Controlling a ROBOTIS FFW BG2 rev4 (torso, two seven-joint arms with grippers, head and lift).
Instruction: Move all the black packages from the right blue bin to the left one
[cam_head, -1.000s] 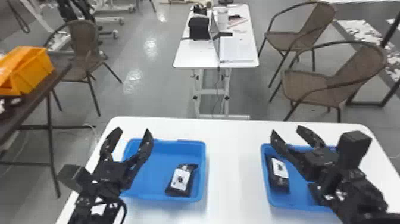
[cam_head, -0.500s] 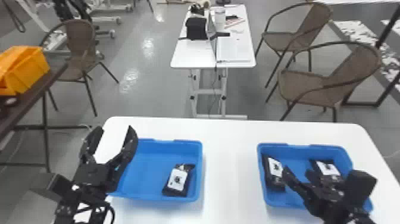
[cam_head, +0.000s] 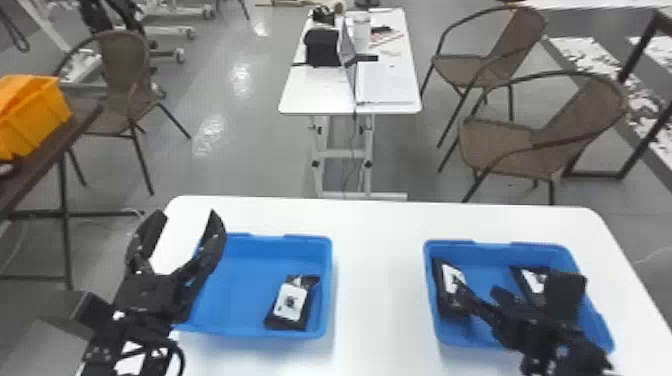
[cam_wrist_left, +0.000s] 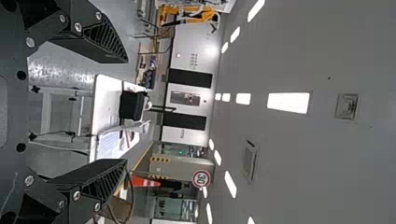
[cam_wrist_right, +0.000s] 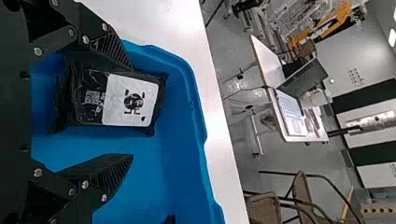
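Left bin (cam_head: 235, 295) holds one package (cam_head: 290, 302); right claw (cam_wrist_right: 132, 111) has dropped toward the next.
Left claw (cam_head: 189, 215) waits, spread, by its bin; the right, also spread, has uncovered a far-right package (cam_head: 532, 282), so two remain in the right bin (cam_head: 480, 270).

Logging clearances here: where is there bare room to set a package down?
In the head view, the left bin is bare between its package and the left claw; so is the white tabletop between the bins. The right bin is crowded by two packages and the right claw.
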